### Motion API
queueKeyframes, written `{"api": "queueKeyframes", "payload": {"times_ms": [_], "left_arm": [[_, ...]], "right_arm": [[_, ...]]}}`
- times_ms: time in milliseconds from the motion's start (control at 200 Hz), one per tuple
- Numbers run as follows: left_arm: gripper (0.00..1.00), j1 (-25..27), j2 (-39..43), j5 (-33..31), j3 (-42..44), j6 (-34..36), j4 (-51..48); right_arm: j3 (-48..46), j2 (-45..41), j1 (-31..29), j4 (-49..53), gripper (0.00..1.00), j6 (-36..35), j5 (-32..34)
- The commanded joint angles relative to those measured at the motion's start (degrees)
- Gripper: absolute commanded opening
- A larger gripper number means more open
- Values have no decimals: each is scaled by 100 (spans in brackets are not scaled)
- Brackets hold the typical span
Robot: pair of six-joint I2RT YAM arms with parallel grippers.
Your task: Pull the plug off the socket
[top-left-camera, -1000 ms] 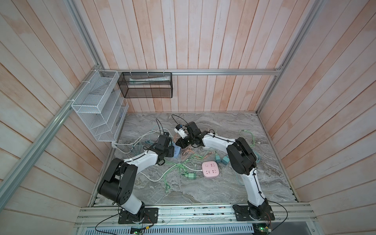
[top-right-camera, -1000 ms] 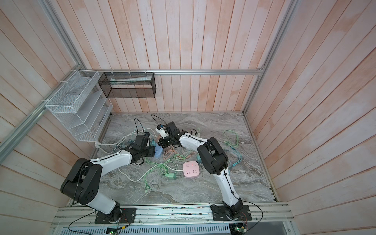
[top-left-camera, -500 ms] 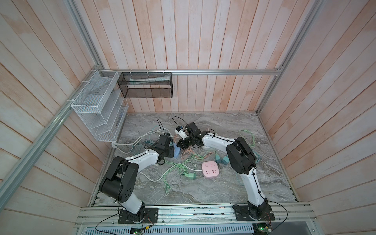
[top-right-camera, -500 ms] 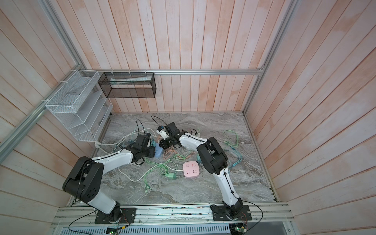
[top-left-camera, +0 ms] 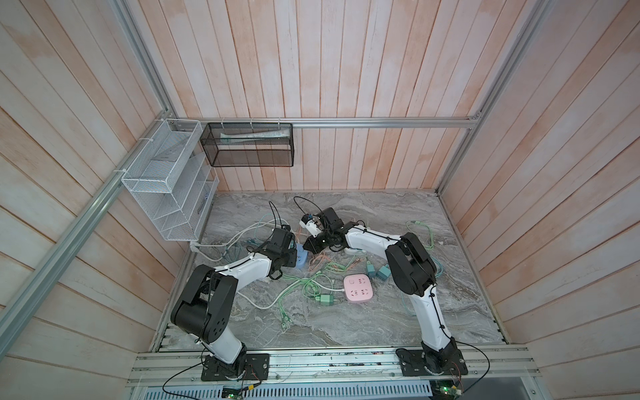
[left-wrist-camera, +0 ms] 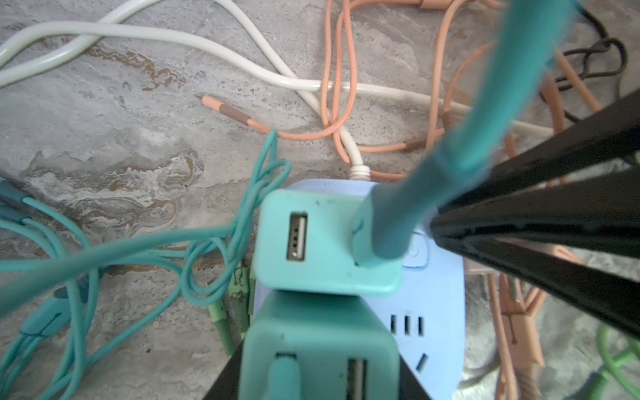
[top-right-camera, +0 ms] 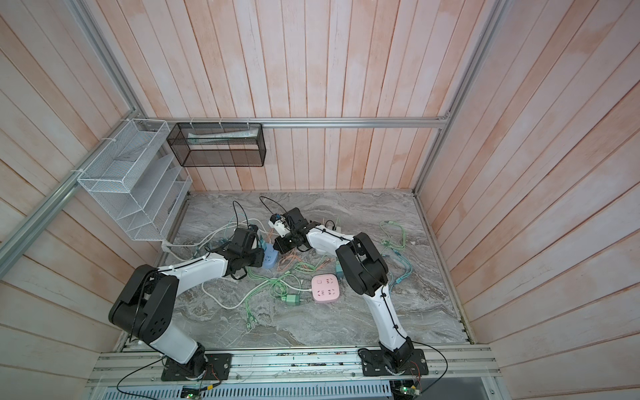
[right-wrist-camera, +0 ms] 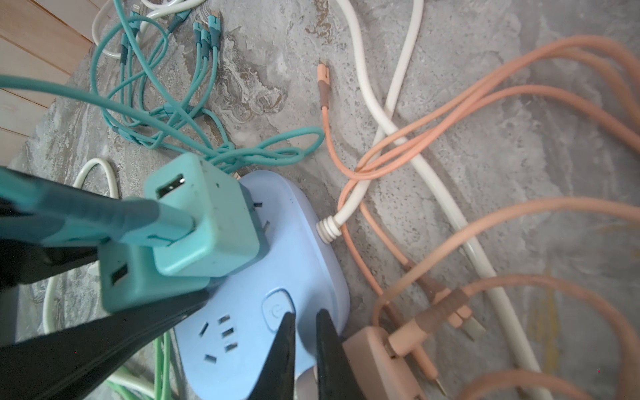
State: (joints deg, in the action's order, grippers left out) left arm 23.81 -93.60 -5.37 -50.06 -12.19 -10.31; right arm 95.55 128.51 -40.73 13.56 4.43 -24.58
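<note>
Grasp made: left pincer [left-wrist-camera: 317, 381] clamped on teal plug [right-wrist-camera: 145, 280] | right pincer [right-wrist-camera: 304, 332], closed and empty, presses blue socket [right-wrist-camera: 263, 249] onto table [right-wrist-camera: 485, 156] | Next: likely a straight pull, socket braced.

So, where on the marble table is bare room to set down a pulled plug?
Bare: the front strip between the pink socket and the front rail, and the back-right corner by the wooden wall. Crowded: around the blue socket, where cables tangle and the left claw and right claw meet.

White links [top-left-camera: 370, 239]; black joints [top-left-camera: 410, 266]; tapered black fingers [right-wrist-camera: 280, 360]
</note>
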Motion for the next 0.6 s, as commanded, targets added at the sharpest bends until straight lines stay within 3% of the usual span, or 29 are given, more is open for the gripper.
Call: {"api": "queueKeyframes", "payload": {"times_ms": [0, 595], "left_arm": [[41, 113, -75, 99, -162, -106, -58], [33, 379, -77, -158, -321, -311, -209]], "right_arm": [[131, 147, 12, 158, 16, -73, -117], [-79, 119, -20, 86, 27, -155, -418]]}}
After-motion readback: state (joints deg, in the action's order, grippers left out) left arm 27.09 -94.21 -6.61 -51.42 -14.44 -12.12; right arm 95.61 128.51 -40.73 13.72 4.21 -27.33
